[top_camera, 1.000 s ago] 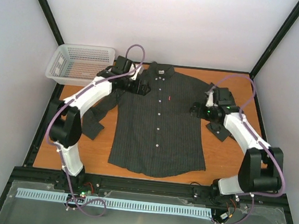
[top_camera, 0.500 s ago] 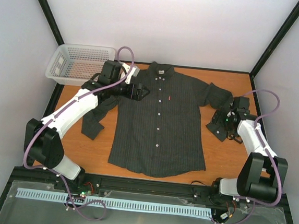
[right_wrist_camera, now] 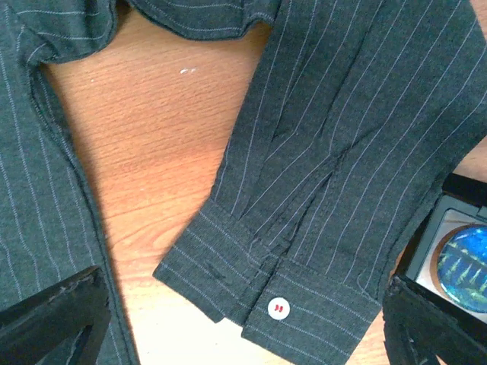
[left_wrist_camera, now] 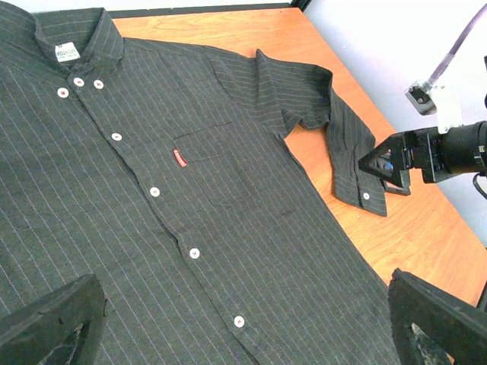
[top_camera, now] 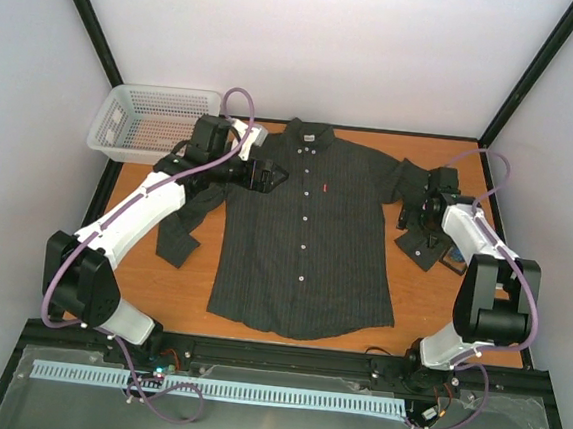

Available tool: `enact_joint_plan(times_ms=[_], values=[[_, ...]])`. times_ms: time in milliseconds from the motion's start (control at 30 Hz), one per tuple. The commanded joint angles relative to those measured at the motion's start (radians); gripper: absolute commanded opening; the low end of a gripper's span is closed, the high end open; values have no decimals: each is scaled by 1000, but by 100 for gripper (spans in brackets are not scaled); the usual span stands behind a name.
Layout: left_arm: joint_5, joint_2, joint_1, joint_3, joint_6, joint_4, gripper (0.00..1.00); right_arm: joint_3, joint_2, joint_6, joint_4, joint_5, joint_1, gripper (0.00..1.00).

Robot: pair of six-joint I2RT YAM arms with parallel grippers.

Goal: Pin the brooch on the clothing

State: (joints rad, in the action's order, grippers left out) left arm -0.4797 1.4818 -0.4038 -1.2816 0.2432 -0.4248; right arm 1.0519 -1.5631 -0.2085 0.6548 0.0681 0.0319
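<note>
The clothing (top_camera: 305, 236), a dark pinstriped shirt with white buttons and a red chest tag (left_wrist_camera: 179, 158), lies flat on the table, collar at the far side. The brooch (right_wrist_camera: 466, 266), a round blue disc, sits in a small black box (top_camera: 452, 259) beside the right sleeve's cuff (right_wrist_camera: 274, 296). My right gripper (right_wrist_camera: 243, 293) hovers open over that cuff and its white button, with the brooch just outside its right finger (right_wrist_camera: 434, 327). Over the shirt's left shoulder my left gripper (top_camera: 262, 174) stands open, holding nothing, and looks across the shirt front (left_wrist_camera: 243, 304).
A white mesh basket (top_camera: 154, 123) stands at the far left corner of the orange table (top_camera: 140, 282). The shirt's left sleeve (top_camera: 180, 230) lies folded beneath the left arm. Grey walls and black frame posts close in the table.
The right gripper has swung right, from the shirt's right side to above the sleeve cuff by the box. The left arm's elbow dropped outward; its gripper stayed near the left shoulder.
</note>
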Motion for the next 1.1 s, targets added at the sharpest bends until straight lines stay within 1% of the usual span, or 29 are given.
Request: enact_joint_plan(times_ms=[0,100,200,467,567,633,800,933,1000,1067], values=[[-1,6,2,-16,-7,16,100,63,-43,66,48,58,0,94],[15,14,3,-18,-11,13,100,70,-82,49,78,-8,-22,89],[25,22,4,-16,-15,14,100,69,-127,35,95,-8,-69,85],[33,35,3,-9,-17,20,100,52,-193,35,71,-51,-75,72],[44,35,3,-9,-21,16,100,59,-228,38,60,-32,-78,65],[47,34,3,-6,-22,18,100,57,-250,36,56,-20,-78,58],[45,26,3,-5,-22,19,100,61,-288,19,52,15,-96,55],[34,24,3,-4,-21,21,100,62,-300,4,51,39,-99,36],[32,18,3,-3,-21,24,100,65,-288,0,53,50,-101,23],[34,15,3,-2,-22,24,100,75,-258,0,60,61,-101,7]])
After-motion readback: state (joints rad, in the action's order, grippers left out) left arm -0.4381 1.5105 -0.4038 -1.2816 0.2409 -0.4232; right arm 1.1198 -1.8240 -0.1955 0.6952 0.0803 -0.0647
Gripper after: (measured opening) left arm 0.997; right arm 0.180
